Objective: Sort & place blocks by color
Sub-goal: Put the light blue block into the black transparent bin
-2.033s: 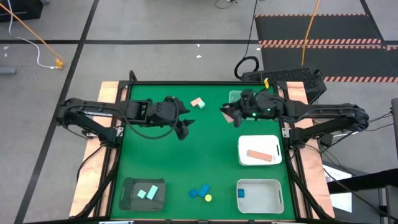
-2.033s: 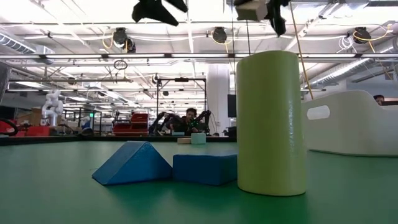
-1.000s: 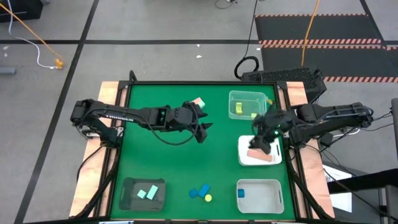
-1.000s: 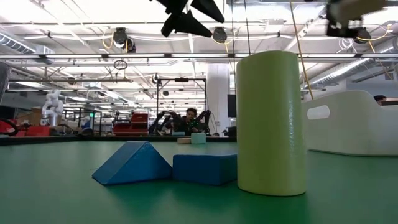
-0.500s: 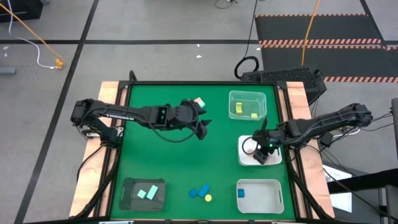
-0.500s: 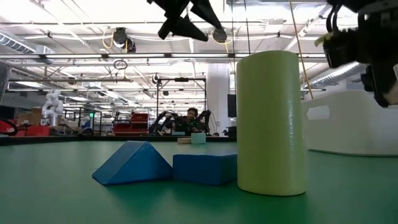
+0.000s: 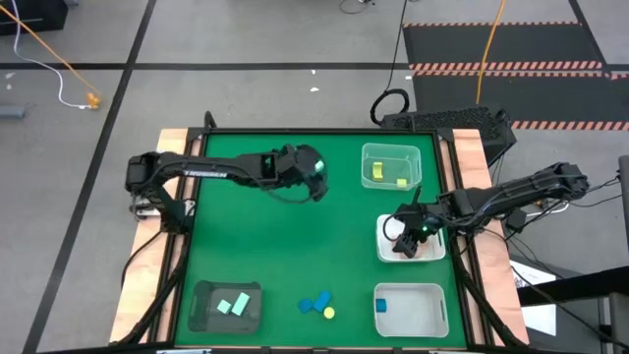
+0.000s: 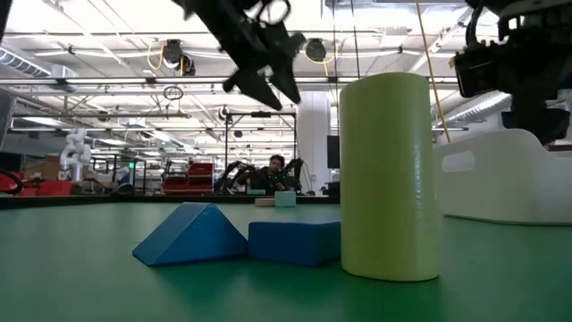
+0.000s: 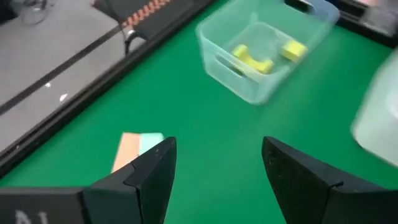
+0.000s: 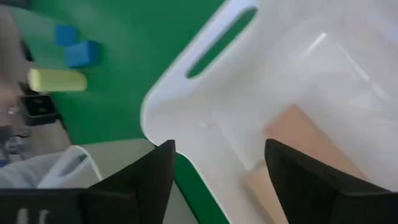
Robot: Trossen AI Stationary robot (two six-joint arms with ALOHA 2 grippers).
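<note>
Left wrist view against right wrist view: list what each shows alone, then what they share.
Only the left wrist view shows the clear tray holding two yellow blocks, plus a salmon block and a mint block side by side just ahead of the open left pincer.

Only the right wrist view shows the white tray with salmon pieces inside, under the open right pincer, and farther off two blue blocks and a yellow cylinder.

Both show the green table and their own dark fingers.
</note>
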